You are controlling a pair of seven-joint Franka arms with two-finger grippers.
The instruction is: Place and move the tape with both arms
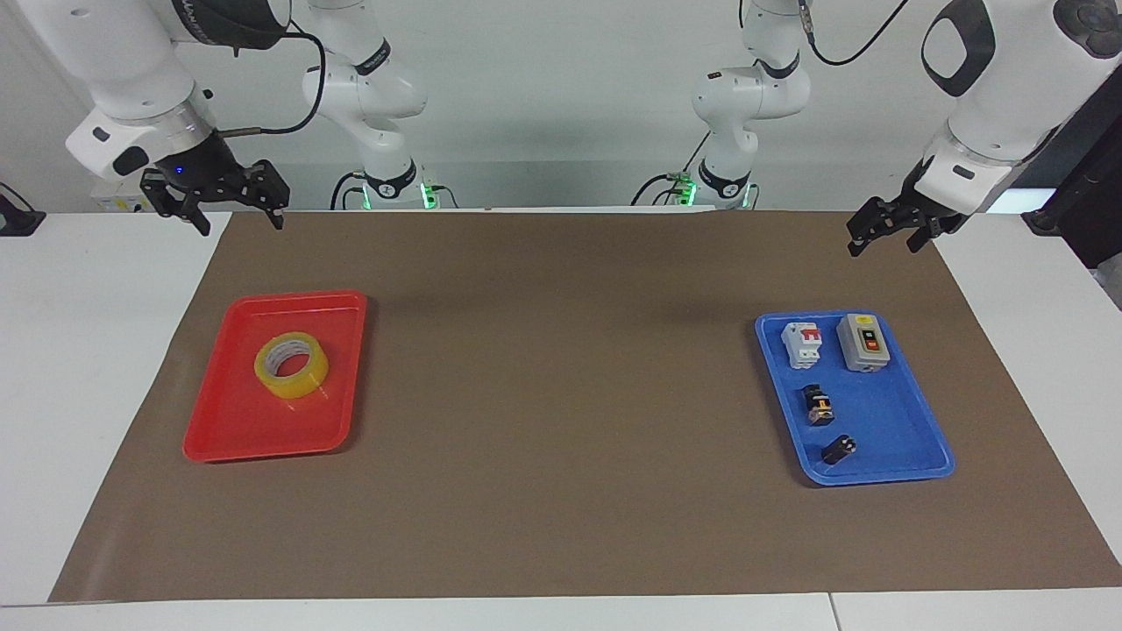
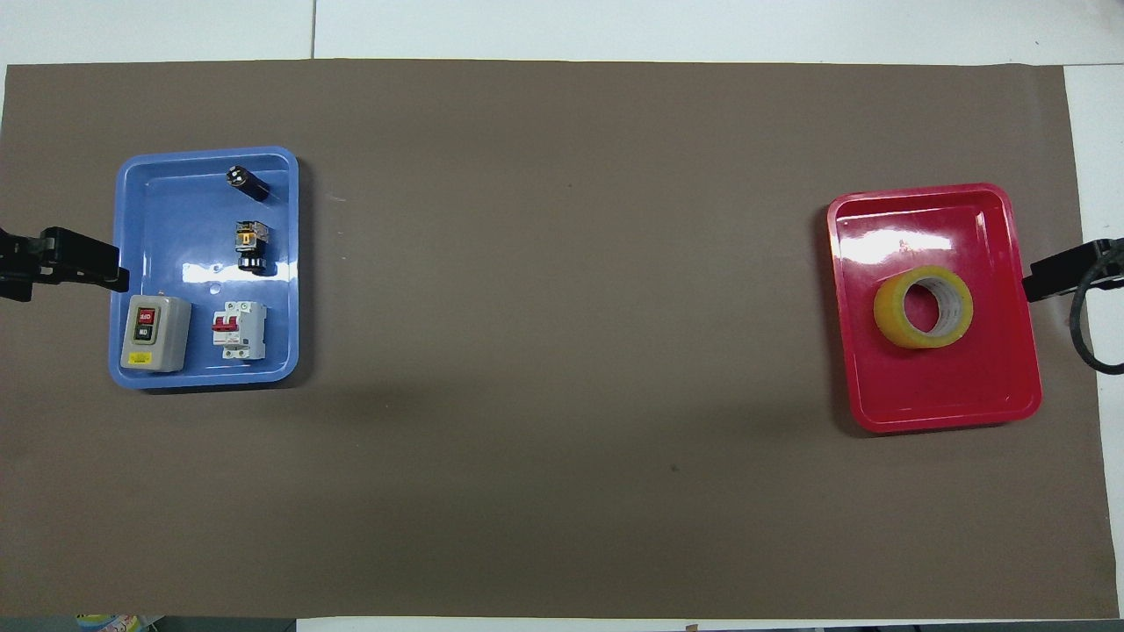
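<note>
The tape (image 1: 303,382) is a yellow roll with a white core, lying flat in a red tray (image 1: 254,429) toward the right arm's end of the table; in the overhead view the tape (image 2: 887,321) sits mid-tray (image 2: 948,386). My right gripper (image 1: 243,224) hangs open in the air over the mat's right edge, well apart from the tape; only its tip (image 2: 1058,279) shows from above. My left gripper (image 1: 883,248) hangs open and empty over the mat's left edge, and from above its tip (image 2: 79,268) overlaps the blue tray's edge.
A blue tray (image 1: 894,421) at the left arm's end holds a grey switch box (image 1: 863,343), a white breaker (image 1: 801,343) and two small black parts (image 1: 818,406). A brown mat (image 1: 561,394) covers the table. Two slimmer white arms (image 1: 741,96) stand at the robots' edge.
</note>
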